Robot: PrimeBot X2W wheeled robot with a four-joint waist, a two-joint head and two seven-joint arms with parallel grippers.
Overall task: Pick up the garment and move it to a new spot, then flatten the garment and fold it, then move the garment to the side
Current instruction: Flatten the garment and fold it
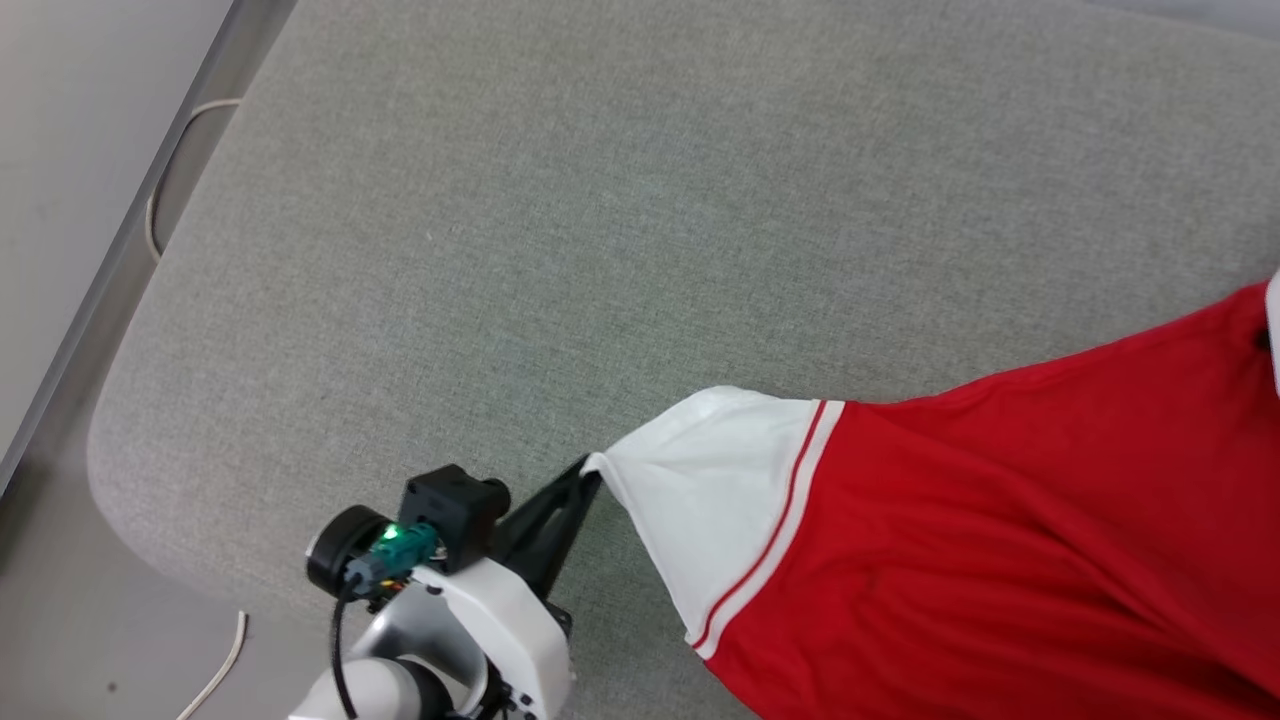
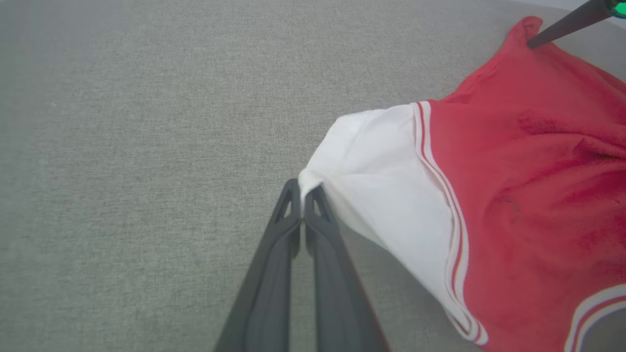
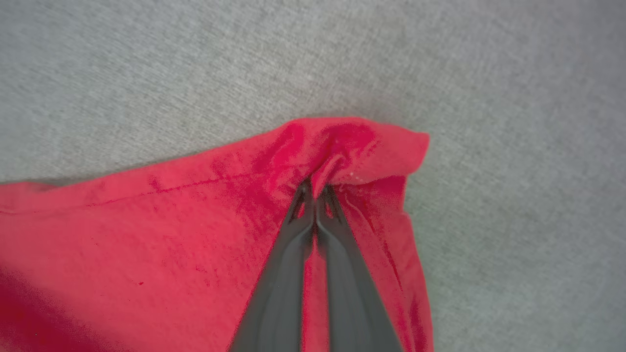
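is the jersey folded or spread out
Spread: the garment stretches over the grey cushion, white sleeve pinched by the left tool, red corner by the right tool.

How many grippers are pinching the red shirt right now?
2. The left gripper pinches the white sleeve tip of the shirt; the right gripper pinches a bunched red corner.

Light is coming in soft and even across the grey cushion [image 1: 600, 200], everything looking bright. The garment [image 3: 146, 234] is casting just a thin shadow along its edge. Right wrist view is looking smeary, reds oversaturating, lower-left corner going totally out of focus.
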